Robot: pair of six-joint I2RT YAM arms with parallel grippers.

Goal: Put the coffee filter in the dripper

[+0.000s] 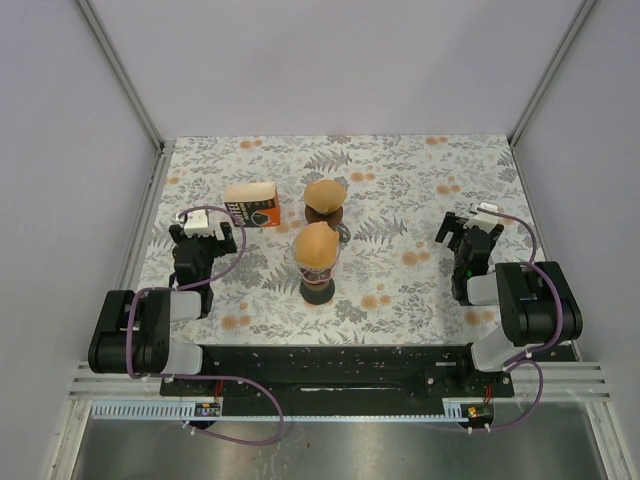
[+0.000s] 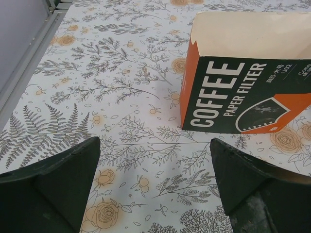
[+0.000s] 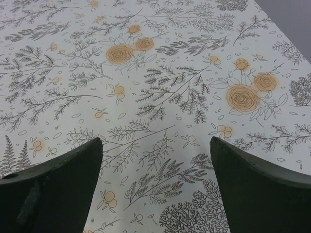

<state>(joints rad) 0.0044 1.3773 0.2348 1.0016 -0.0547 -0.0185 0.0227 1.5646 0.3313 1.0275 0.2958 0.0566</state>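
Both pincers stand wide open and empty above the floral table [image 1: 420, 200].
The left gripper [image 1: 207, 232] hangs just short of the orange coffee filter box [image 1: 250, 205], whose lettering only the left wrist view reads. The right gripper [image 1: 470, 228] faces bare cloth. Only the overhead view shows the far filter cone [image 1: 324, 195] and the near filter cone [image 1: 316, 247], tan on dark stands, between the arms.

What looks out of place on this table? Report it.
Nothing stands out. The coffee filter box stands open-topped ahead of the left end effector; the near dripper and far dripper stand upright; nothing is spilled.
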